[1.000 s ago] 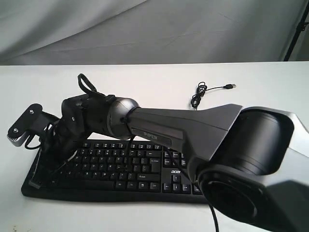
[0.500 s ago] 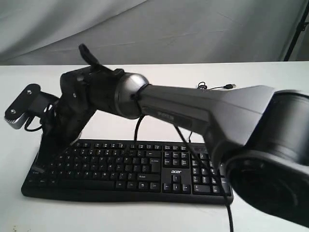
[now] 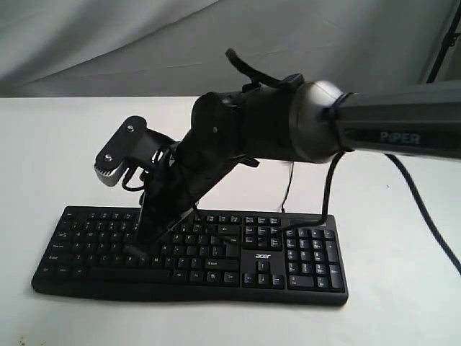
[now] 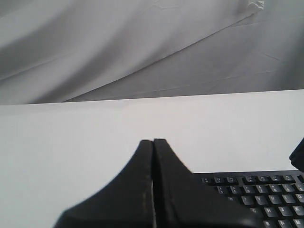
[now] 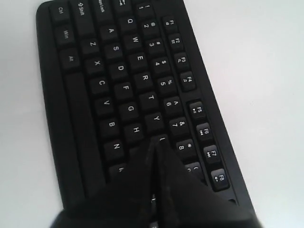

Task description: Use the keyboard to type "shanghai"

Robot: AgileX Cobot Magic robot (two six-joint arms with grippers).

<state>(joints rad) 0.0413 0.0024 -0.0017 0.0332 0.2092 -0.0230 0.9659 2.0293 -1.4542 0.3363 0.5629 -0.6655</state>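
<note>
Black and flat on the white bench [image 3: 43, 137], the keyboard [image 3: 216, 277] lies under your right hand [image 5: 157, 140], whose fingers [image 5: 170, 164] are pressed together into one tip just beside H [image 5: 136, 129], so come straight down on a single key without clipping its neighbours.

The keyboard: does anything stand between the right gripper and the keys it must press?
Nothing visible does. The right gripper, shut, points at the keyboard close to the H key, with only bare keys around its tip. Whether the tip already touches a key cannot be told.
</note>
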